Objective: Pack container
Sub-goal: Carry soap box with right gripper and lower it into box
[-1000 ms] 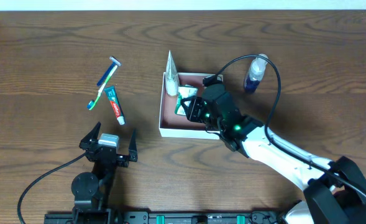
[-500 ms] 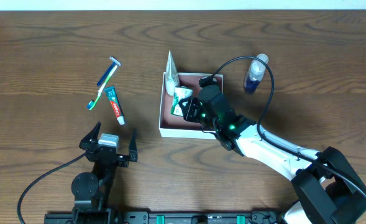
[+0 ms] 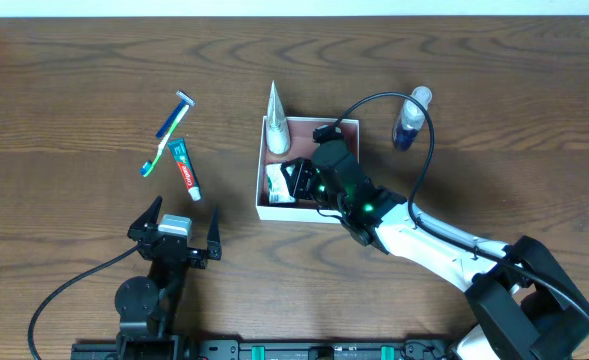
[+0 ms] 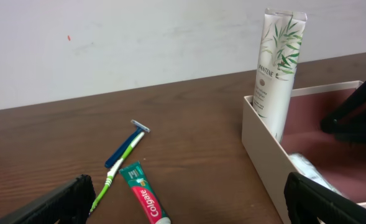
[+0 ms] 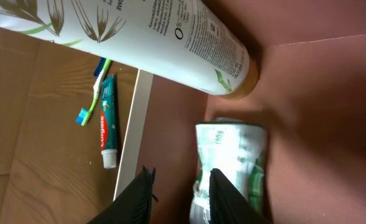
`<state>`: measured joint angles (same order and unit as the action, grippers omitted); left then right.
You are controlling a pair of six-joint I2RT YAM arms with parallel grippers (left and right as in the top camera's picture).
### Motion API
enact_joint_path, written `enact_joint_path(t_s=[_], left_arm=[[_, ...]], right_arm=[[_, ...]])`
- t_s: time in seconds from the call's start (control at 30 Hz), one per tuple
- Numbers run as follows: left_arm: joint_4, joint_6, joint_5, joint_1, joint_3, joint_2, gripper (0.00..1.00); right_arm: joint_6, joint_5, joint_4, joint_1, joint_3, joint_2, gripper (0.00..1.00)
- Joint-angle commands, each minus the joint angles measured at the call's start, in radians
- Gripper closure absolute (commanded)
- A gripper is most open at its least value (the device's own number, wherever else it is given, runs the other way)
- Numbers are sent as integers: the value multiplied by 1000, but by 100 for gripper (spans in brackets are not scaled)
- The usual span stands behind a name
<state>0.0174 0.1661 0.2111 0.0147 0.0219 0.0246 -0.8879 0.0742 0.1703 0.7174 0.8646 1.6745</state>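
Legend: we recorded a dark wood-grain table point(image 3: 74, 80) under everything and a plain white wall point(image 4: 139, 37) behind its far edge.

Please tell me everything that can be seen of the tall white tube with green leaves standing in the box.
The tall white plastic tube bears printed green bamboo leaves and the word PANTENE. Its flat crimped end points up; its golden-tan cap is down, on the pinkish-brown floor of the shallow white-walled square container. It stands nearly upright in the far left corner, against the wall. A green-and-white packet lies close to its cap; whether they touch cannot be told.
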Motion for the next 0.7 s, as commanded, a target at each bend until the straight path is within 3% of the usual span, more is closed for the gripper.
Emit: enact_joint_path(t_s=[0.0,0.4,0.57,0.67], left_arm=[[31,16,28,-4,-18,1,2],[31,16,28,-4,-18,1,2],[31,16,28,-4,-18,1,2],[31,16,28,-4,-18,1,2]], right_arm=[[-14,-21,6,23,13,13,72],[31,6,-24,2,62,-7,75],[148,-50,-358,-25,216,-114,71],[235,-137,-579,-58,323,-187,61]])
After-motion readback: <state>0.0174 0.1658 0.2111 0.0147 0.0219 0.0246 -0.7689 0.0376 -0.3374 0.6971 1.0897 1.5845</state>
